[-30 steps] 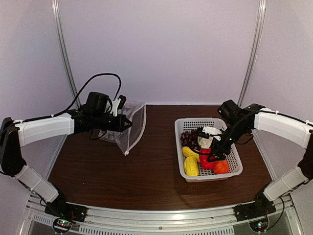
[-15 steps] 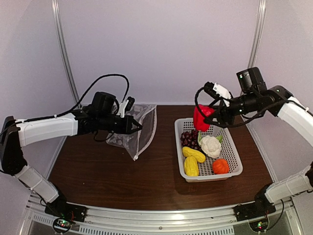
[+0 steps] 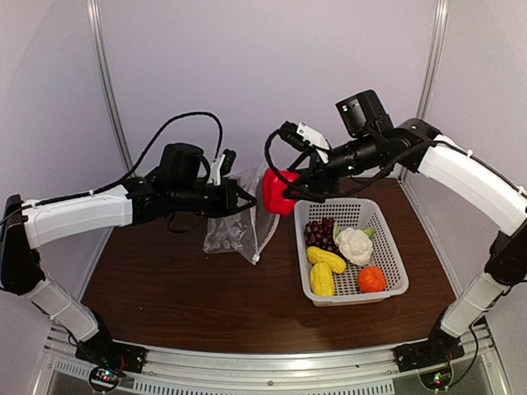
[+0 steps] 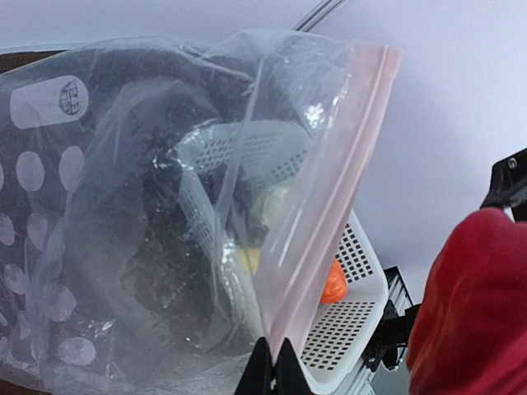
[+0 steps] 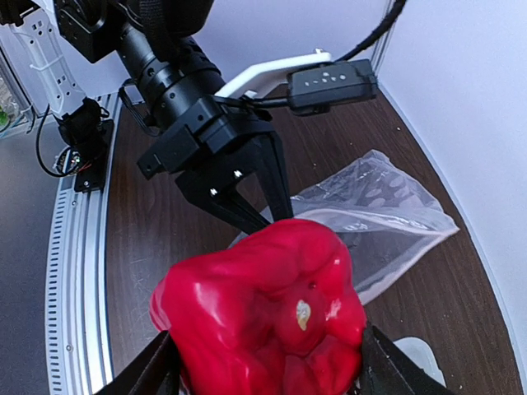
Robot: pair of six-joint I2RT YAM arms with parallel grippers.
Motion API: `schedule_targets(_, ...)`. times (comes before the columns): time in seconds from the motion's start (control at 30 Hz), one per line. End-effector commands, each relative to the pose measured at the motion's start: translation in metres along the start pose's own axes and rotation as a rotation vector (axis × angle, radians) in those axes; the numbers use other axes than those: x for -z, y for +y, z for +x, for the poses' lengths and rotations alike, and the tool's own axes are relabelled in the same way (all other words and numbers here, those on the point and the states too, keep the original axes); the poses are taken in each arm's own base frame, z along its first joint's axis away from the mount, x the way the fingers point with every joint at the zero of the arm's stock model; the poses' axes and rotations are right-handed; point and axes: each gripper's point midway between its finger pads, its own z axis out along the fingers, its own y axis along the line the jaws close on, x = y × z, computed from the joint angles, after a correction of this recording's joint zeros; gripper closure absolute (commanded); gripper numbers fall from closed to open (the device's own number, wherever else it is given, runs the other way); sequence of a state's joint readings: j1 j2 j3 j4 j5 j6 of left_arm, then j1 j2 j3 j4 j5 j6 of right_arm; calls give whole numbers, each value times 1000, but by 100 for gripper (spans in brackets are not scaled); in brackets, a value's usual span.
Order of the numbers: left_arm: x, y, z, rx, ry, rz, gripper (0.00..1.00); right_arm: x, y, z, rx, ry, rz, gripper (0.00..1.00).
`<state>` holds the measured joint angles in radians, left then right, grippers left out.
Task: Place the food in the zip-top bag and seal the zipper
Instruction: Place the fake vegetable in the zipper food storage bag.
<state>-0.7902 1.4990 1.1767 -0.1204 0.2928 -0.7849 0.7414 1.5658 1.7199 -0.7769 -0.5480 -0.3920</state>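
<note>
My right gripper (image 3: 282, 194) is shut on the red pepper (image 3: 277, 189), which hangs in the air just right of the bag's mouth; the pepper (image 5: 263, 313) fills the lower middle of the right wrist view. My left gripper (image 3: 245, 200) is shut on the mouth edge of the zip-top bag (image 3: 235, 229) and holds it up off the table. In the left wrist view the pinkish zipper (image 4: 329, 197) runs up from my closed fingertips (image 4: 274, 366), with the dotted bag (image 4: 99, 247) sagging to the left. Grapes (image 3: 317, 232), cauliflower (image 3: 354, 244), two yellow pieces (image 3: 325, 267) and an orange fruit (image 3: 371, 280) lie in the basket.
The white perforated basket (image 3: 398, 257) stands on the brown table (image 3: 189, 304) at the right. Pale walls with metal posts close in the back and sides. The left arm's black cable loops above the bag.
The right arm lifted the red pepper out of the basket and carried it left and up to the bag's mouth. The left arm shifted the bag to the right and higher.
</note>
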Motion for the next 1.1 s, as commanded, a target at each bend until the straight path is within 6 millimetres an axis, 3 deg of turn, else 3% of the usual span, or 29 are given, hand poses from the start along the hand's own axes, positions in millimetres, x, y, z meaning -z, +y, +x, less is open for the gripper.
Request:
schedule_targets(0.0,3,-18,-23,47,-71,53,100,-15,7,-8,-25,16,-24,45)
schedule_targets(0.3,23,-42,-29,61,-91,130,100,-32,-16,6,-46,76,108,42)
schedule_targets(0.73,14,-43,-6,28,-25,173,100,-55,-37,25,-47,158,213,42)
schedule_targets(1.07,14,-47,-7,16,-30,194,100,-72,-32,25,-55,175,188,39)
